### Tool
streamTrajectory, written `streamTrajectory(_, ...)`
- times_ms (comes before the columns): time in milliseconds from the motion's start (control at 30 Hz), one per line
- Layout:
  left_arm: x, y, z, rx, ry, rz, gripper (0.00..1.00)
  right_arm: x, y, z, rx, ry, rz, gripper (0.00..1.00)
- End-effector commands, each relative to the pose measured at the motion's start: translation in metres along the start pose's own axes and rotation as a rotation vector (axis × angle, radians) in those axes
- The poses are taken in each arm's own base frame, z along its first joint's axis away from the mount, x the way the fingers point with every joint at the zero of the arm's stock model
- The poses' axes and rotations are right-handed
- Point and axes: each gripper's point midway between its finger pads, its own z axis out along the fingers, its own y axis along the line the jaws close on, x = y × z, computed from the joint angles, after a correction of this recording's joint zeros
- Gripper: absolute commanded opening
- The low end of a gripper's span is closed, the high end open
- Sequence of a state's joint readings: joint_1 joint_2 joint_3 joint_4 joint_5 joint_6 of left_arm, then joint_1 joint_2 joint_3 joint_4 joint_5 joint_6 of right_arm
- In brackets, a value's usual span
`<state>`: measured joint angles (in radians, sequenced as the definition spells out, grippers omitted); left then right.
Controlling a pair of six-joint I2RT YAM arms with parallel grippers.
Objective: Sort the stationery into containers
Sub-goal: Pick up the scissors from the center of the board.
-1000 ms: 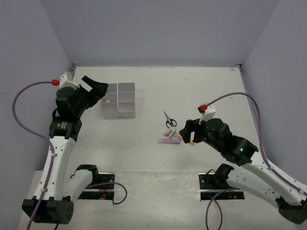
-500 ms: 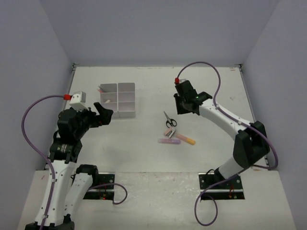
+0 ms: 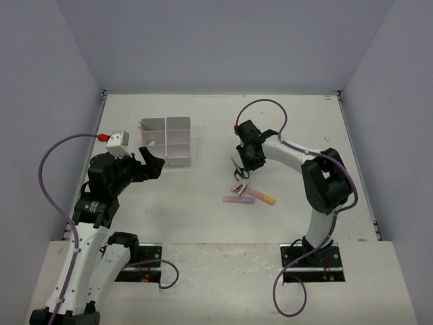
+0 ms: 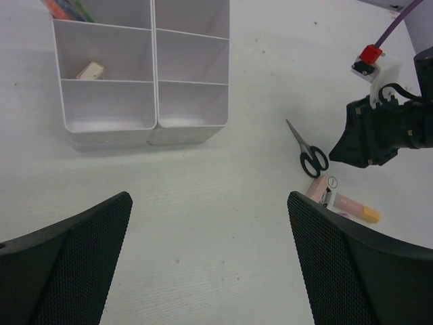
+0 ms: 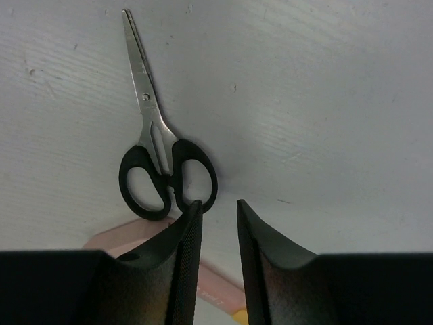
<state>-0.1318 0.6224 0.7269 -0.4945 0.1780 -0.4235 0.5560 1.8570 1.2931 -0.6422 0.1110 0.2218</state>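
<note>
Right wrist: right gripper [image 5: 218, 206] jaws a slit apart, empty, one tip at scissors [image 5: 167, 169] handle on worktop. Risk: gap too narrow, tips may shove scissors off. Left gripper [image 4: 208, 196] jaws wide, empty.

White tbl [image 3: 203, 217]: tray block [image 3: 177, 161] L; scissors [image 3: 239, 169], pink stapler [image 3: 237, 185], purple marker [image 3: 238, 200], pink-orange marker [image 3: 261, 196] clustered ctr-R.

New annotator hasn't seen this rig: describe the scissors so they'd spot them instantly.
On the white table, look right of the six-compartment tray to the small cluster of loose items. The scissors lie flat at its far edge, next to a pink stapler. Only they have metal blades and two black loop handles.
</note>
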Motion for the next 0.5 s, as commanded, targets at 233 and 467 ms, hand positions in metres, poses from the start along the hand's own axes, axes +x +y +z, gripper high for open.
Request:
streamTrajectory(233, 0.002, -0.002, 0.005, 0.012, 0.017, 0.033, 1.0, -0.007, 0.013, 0.033, -0.034, 0.044, -0.039, 0.27)
streamTrajectory(467, 0.002, -0.004, 0.005, 0.019, 0.016, 0.036, 1.0, 0.005, 0.012, 0.039, -0.034, 0.075, -0.038, 0.02)
